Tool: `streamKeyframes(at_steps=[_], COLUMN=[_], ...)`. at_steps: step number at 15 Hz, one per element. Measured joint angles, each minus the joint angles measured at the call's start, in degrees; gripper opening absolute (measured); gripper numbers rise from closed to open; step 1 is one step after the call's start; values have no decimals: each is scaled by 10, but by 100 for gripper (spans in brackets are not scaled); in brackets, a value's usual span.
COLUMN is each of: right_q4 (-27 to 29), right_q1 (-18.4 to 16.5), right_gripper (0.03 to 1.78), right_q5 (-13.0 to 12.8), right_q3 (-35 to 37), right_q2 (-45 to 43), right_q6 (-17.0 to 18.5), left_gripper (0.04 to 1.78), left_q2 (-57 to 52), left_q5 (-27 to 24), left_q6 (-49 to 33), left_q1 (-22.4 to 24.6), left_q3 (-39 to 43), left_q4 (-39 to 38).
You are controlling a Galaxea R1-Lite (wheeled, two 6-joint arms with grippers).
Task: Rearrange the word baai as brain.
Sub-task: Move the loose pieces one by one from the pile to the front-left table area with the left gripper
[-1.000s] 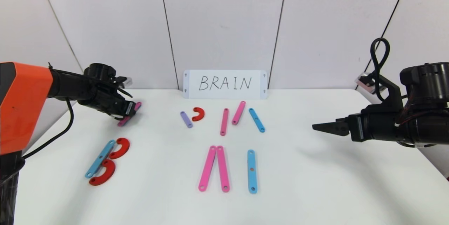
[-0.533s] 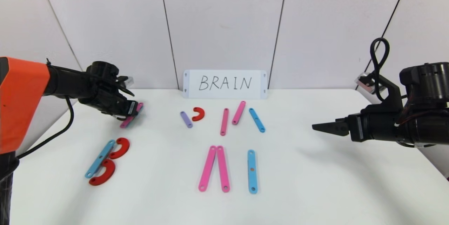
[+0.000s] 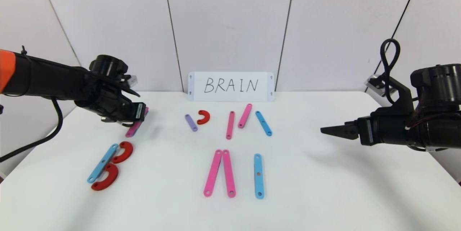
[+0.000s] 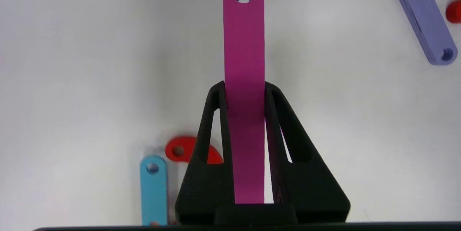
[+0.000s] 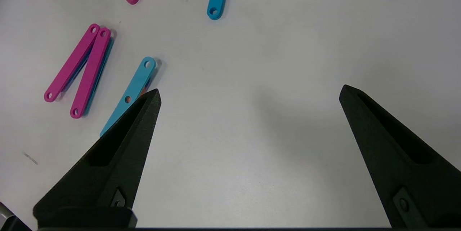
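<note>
One pink strip (image 4: 244, 61) sits clamped in the left end effector (image 4: 245, 90); the right end effector (image 5: 248, 97) hangs wide open, empty.

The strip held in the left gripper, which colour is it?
Pink; the strip shows best in the left wrist view, clamped in the left gripper.

Head view: high, facing forward and down across the table (image 3: 324, 195).
Left wrist: close, above far-left pieces.
Right wrist: close, above right side.
Shared: pink pair (image 3: 219, 173) (image 5: 81, 69).
</note>
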Motion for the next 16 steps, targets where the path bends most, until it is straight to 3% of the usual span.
streamKeyframes(at_steps=[5, 9, 16], right_q4=[0, 0, 0], right_q1=[0, 0, 0], right_gripper=[173, 173, 173], right_q5=[0, 0, 0], right_q3=[1, 1, 1], right_q2=[-1, 0, 0], right_q6=[0, 0, 0], left_gripper=[30, 30, 30], left_q2=[-52, -64, -58], left_q5=[30, 49, 53], left_q6=[-48, -90, -97], left_q1=[-63, -109, -124], left_q3=[119, 162, 181], left_q4=[-2, -2, -1])
